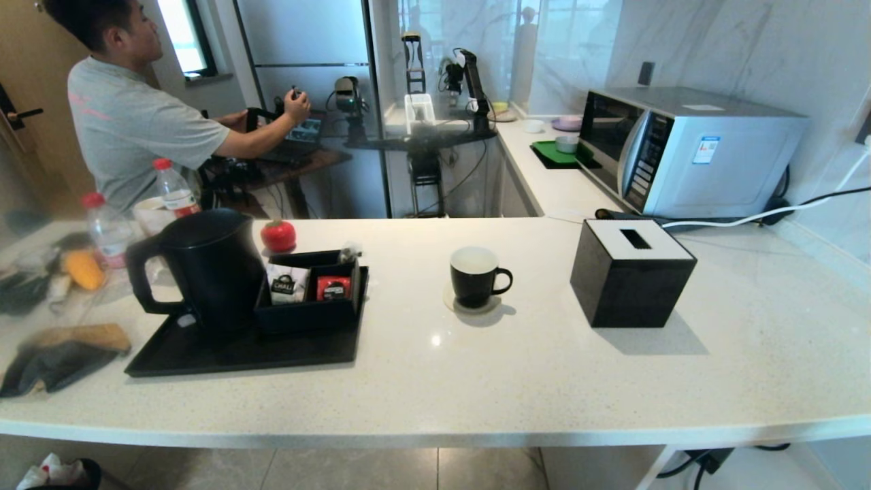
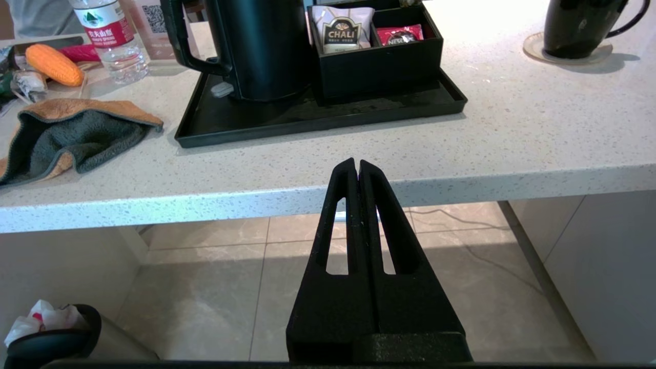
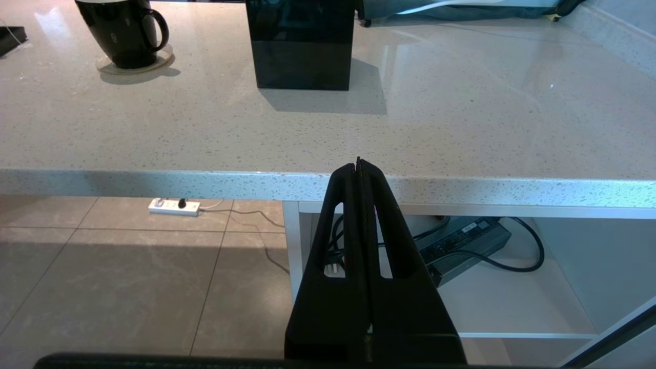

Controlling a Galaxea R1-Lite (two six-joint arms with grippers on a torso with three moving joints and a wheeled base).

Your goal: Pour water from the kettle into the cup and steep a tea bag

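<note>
The large black kettle (image 1: 204,269) stands on the left of a black tray (image 1: 204,357), its loop handle towards the left. The small black cup (image 1: 474,275), white inside, sits on a round coaster at the counter's middle, handle to the right. A tiny pale pouch, the tea bag (image 1: 350,252), rests at the back right corner of the black organiser box. My left gripper (image 2: 357,163) is shut and empty, low in front of the counter edge, facing the kettle (image 2: 261,46). My right gripper (image 3: 358,163) is likewise shut and empty before the edge, with the cup (image 3: 123,31) far off to one side.
The organiser box (image 1: 309,313) holds a white CHALI sachet (image 1: 287,284) and a red sachet (image 1: 333,287). A black tissue box (image 1: 629,272) stands right of the cup, a microwave (image 1: 687,150) behind it. A cloth (image 1: 61,354), bottles and a person are at the left.
</note>
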